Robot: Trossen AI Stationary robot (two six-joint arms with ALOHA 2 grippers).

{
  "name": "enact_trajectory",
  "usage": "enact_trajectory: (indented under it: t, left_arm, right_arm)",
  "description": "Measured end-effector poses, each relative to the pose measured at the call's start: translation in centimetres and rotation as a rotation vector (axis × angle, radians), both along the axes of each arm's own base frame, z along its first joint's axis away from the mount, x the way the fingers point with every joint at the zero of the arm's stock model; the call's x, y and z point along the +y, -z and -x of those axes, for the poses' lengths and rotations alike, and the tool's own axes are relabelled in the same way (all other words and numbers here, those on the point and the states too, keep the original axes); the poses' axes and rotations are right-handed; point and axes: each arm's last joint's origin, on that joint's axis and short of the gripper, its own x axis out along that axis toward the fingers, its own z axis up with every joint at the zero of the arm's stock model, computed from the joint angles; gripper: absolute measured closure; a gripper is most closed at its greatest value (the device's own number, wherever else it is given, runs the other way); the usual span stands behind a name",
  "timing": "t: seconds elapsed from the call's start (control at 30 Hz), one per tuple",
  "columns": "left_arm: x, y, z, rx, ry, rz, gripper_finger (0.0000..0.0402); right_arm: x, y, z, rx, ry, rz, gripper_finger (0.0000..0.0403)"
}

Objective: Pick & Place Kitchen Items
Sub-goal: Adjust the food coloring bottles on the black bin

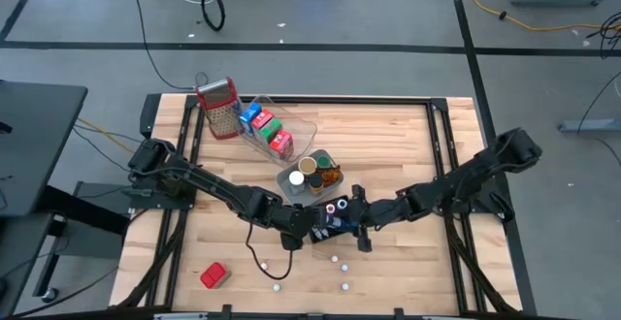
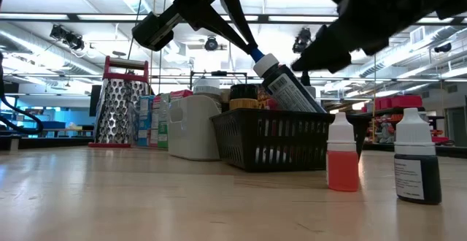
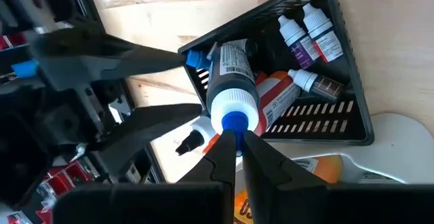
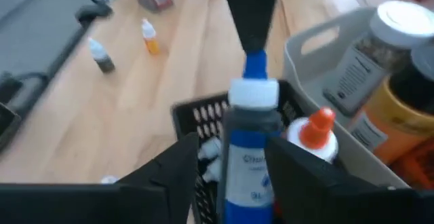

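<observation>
A dark dropper bottle (image 3: 230, 88) with a white collar and a blue tip slants over the black basket (image 1: 331, 215) at mid-table. Its tip points up and its lower end is down inside the basket (image 2: 277, 142). My left gripper (image 3: 235, 141) is shut on it. My right gripper (image 4: 230, 148) is open, one finger on either side of the bottle's body (image 4: 247, 166); I cannot tell whether they touch it. Several small dropper bottles (image 3: 308, 30) lie in the basket. My left gripper pinches the bottle's blue tip (image 3: 235, 121) between its two fingertips. The fingers (image 2: 237, 22) slant down from the table's left side, roughly in line with the bottle. The bottle hangs tilted below them, its lower end inside the basket.
Behind the basket stand a white bin (image 1: 294, 180) with jars, a clear tray (image 1: 309, 126) of cartons and a metal grater (image 1: 219, 107). Loose little bottles (image 1: 336, 259) and a red item (image 1: 213, 274) lie on the near part of the table. In the low view, an orange bottle (image 2: 341, 155) and a dark bottle (image 2: 417, 164) stand upright.
</observation>
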Motion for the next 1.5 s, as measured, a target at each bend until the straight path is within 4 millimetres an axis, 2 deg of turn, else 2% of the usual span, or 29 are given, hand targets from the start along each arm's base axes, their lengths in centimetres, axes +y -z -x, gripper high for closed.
enact_trajectory:
  t: [0.17,0.27,0.5,0.63,0.77,0.93,1.27,1.4,1.5]
  left_arm:
    - [0.0,0.0,0.0,-0.002,0.001,0.000,0.0385]
    - [0.0,0.0,0.0,-0.004,0.003,-0.001,0.0385]
    - [-0.2,-0.2,-0.2,-0.024,0.014,-0.002,0.0385]
    - [-0.3,-0.3,-0.2,-0.035,0.037,-0.015,0.0385]
    - [-0.3,-0.4,-0.3,-0.047,0.044,-0.022,0.0384]
    - [-0.3,-0.4,-0.4,-0.050,0.041,-0.016,0.0385]
    - [-0.4,-0.4,-0.4,-0.049,0.050,-0.004,0.0376]
    - [-0.4,-0.4,-0.4,-0.059,0.023,0.024,0.0375]
    - [-0.4,-0.5,-0.5,-0.096,-0.064,0.126,0.0375]
  right_arm:
    - [0.2,-1.3,-0.8,0.079,0.050,0.008,0.0219]
    - [0.3,-1.4,-1.0,0.149,0.053,0.023,0.0217]
    - [0.3,-1.0,-1.8,0.126,0.048,0.058,0.0181]
    - [0.6,-0.2,-2.4,0.123,0.003,0.022,0.0159]
    - [0.7,0.8,-2.6,0.151,-0.009,0.060,0.0152]
    - [0.7,0.7,-2.9,0.110,-0.001,0.080,0.0171]
    - [0.8,0.4,-3.1,0.088,-0.025,0.051,0.0252]
    - [0.8,0.4,-3.1,0.089,-0.027,0.050,0.0250]
    - [0.9,0.4,-3.0,0.090,-0.032,0.048,0.0233]
